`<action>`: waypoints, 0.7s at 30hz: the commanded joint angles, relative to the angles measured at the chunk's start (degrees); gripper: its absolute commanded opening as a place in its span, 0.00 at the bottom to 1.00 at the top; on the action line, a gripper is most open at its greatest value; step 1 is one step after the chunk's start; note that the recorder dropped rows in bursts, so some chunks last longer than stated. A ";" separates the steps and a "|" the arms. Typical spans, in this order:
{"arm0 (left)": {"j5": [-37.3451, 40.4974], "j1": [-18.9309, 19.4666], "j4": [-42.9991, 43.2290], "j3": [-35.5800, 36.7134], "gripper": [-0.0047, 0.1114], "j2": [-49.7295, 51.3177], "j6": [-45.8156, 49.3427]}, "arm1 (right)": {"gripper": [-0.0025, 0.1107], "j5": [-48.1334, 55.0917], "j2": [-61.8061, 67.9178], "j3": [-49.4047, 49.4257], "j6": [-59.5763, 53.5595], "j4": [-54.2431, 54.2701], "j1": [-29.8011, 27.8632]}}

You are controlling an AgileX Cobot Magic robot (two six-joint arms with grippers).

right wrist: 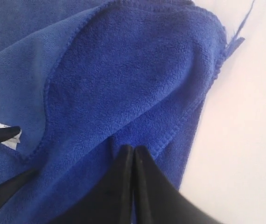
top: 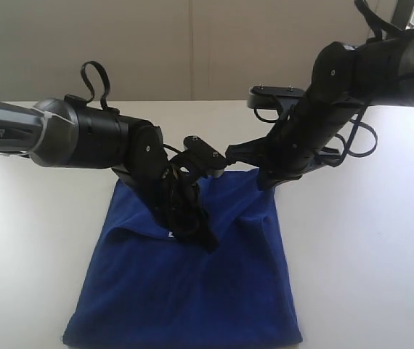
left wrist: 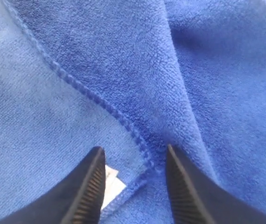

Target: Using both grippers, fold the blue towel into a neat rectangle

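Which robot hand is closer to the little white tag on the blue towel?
Left. The left end effector is open right over the white tag, which peeks out beside one finger. The right end effector is shut at the blue towel's hem, farther off.

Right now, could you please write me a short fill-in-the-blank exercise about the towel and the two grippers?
1. The left gripper holds its jaws ___ astride a hem of the blue towel.
2. The right gripper has its jaws ___ on a fold of the towel.
3. The small tag beside the left jaws is ___ in colour.

Missing words: open; shut; white.
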 commanded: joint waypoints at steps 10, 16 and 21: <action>-2.36 -0.70 -0.42 -0.31 0.28 1.77 0.45 | 0.02 -0.57 -0.53 0.34 0.19 -0.09 -0.27; -1.56 -0.59 -0.42 -0.34 0.04 1.77 0.45 | 0.02 -0.69 -0.53 0.34 0.19 -0.09 -0.27; -1.26 -0.59 1.10 -0.58 0.04 1.51 0.57 | 0.02 -0.80 -0.53 0.34 0.19 -0.09 -0.27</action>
